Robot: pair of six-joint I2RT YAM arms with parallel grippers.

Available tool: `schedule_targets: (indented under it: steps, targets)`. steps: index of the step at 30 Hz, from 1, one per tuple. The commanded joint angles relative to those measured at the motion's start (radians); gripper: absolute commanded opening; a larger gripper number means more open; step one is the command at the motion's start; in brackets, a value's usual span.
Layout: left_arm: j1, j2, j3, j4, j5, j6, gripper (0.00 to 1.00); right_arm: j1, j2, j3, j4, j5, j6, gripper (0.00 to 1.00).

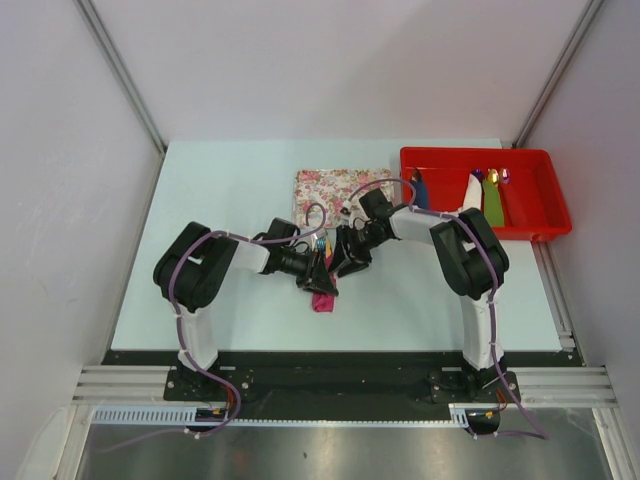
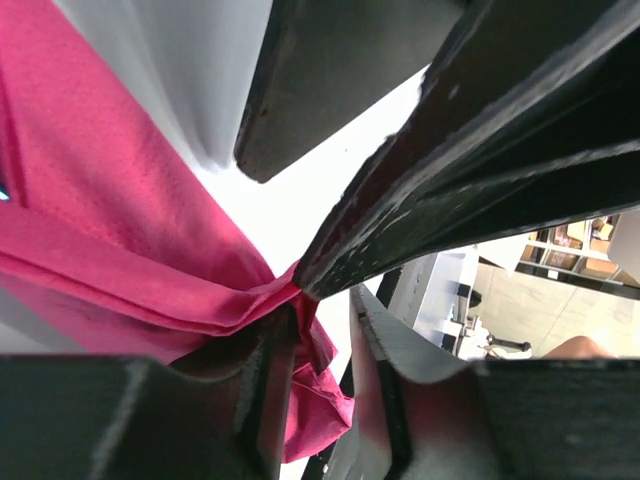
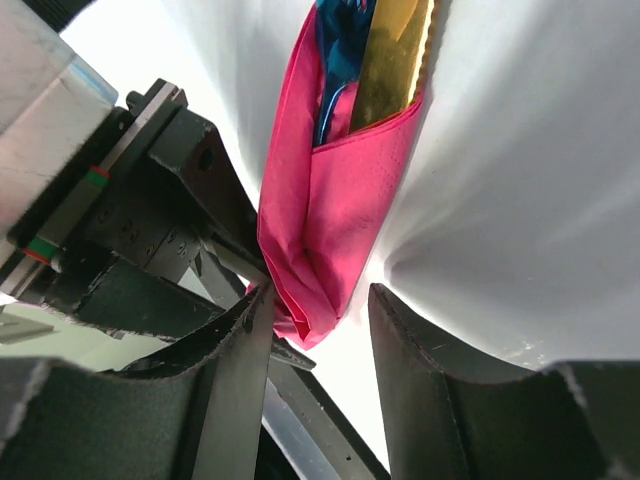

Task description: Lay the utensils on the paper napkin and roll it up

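Observation:
The magenta paper napkin [image 1: 322, 300] is rolled into a loose tube at the table's middle, near the front. In the right wrist view the napkin [image 3: 340, 200] wraps the gold knife [image 3: 395, 55] and the teal fork [image 3: 335, 40], whose ends stick out of its far opening. My left gripper [image 1: 322, 268] pinches the crumpled near end of the napkin [image 2: 110, 240] between its narrow jaws [image 2: 325, 300]. My right gripper [image 3: 320, 300] is open, one finger on each side of that same end, without pressing it. Its finger [image 2: 450, 180] crosses the left wrist view.
The floral mat [image 1: 335, 188] lies just behind both grippers. A red bin [image 1: 520, 200] at the back right holds several rolled bundles [image 1: 492, 200]. The two arms almost touch above the napkin.

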Motion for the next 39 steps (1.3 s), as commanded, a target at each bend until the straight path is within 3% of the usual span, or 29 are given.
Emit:
schedule_targets:
  steps: [1, 6, 15, 20, 25, 32, 39]
  targets:
    - [-0.018, 0.045, -0.019, -0.059, -0.101, 0.047, 0.37, 0.022, -0.012, -0.004, -0.015, -0.042, -0.045, 0.47]
    - [-0.017, 0.043, -0.014, -0.064, -0.098, 0.051, 0.40, 0.035, -0.001, -0.002, -0.035, -0.041, -0.086, 0.42]
    - [-0.007, -0.079, -0.023, -0.001, -0.070, 0.051, 0.45, 0.026, 0.037, 0.007, -0.091, 0.022, -0.172, 0.00]
    - [0.046, -0.190, -0.062, 0.071, -0.020, -0.008, 0.53, 0.022, 0.040, 0.004, -0.092, 0.032, -0.178, 0.00]
    - [0.146, -0.234, -0.082, 0.104, 0.020, -0.103, 0.51, 0.020, 0.046, 0.002, -0.083, 0.036, -0.178, 0.00]
    - [0.108, -0.237, -0.088, 0.007, 0.019, -0.060, 0.35, 0.020, 0.049, -0.001, -0.072, 0.047, -0.171, 0.00]
    - [0.033, -0.138, -0.069, -0.048, -0.032, -0.026, 0.26, 0.017, 0.042, -0.010, -0.063, 0.055, -0.161, 0.00]
